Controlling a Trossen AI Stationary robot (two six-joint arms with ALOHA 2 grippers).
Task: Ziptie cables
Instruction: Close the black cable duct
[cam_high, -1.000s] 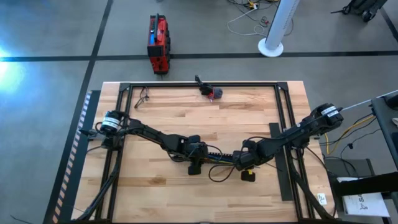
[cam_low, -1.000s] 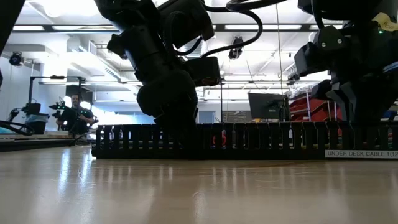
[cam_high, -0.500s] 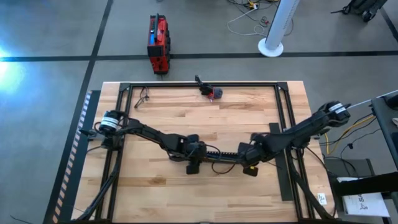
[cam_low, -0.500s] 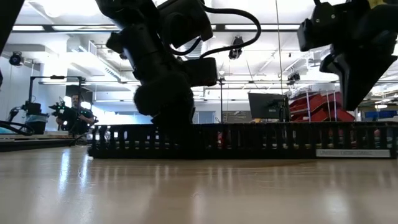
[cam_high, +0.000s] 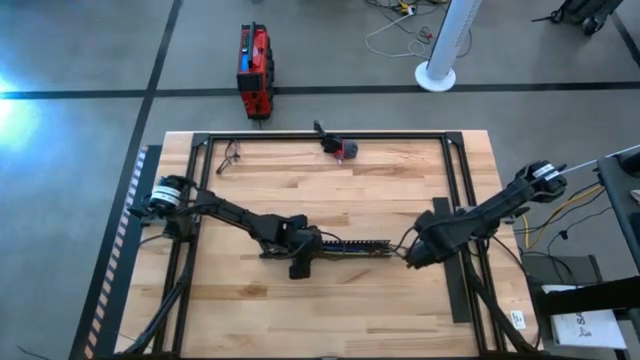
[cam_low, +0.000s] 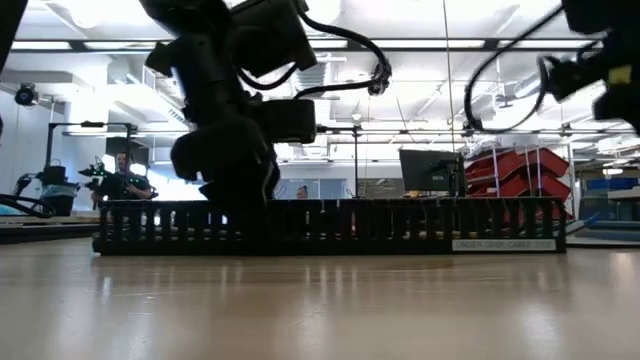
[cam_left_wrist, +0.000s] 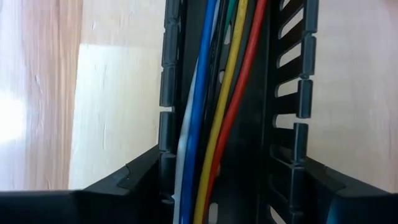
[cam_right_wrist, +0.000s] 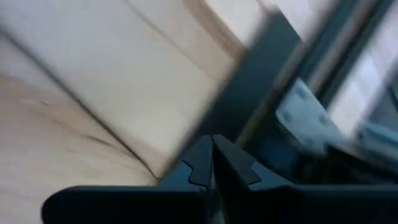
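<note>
The cables (cam_left_wrist: 211, 124), blue, yellow, red, green and white, lie along the inside of a long black slotted channel (cam_high: 350, 243) in the middle of the table. In the low view the channel (cam_low: 380, 225) rests flat on the wood. My left gripper (cam_high: 303, 250) is over its left end, jaws wide, closed on its two sides (cam_left_wrist: 227, 186). My right gripper (cam_high: 412, 258) hangs shut and empty above the table, right of the channel's right end; its fingertips (cam_right_wrist: 211, 163) meet. My left gripper has the channel between its two fingers, near the channel's left end. One finger (cam_left_wrist: 134, 177) is against one outer slotted wall (cam_left_wrist: 166, 149), the other finger (cam_left_wrist: 329, 186) against the opposite wall (cam_left_wrist: 301, 155). The fingers come steeply from above and lie across the channel, which stays on the table.
A black frame rail (cam_high: 320, 137) runs round the tabletop, and a dark strip (cam_high: 450, 260) lies near the right rail under my right gripper. A small red and black tool (cam_high: 338, 148) sits at the far edge. A person (cam_low: 120, 180) stands far off in the room.
My right gripper has drawn away from the channel's right end toward the table's right edge, rising and rolling its wrist, still shut. My left gripper has gone a little toward the table's left edge, and the channel with the cables has slid left along the table with it.
</note>
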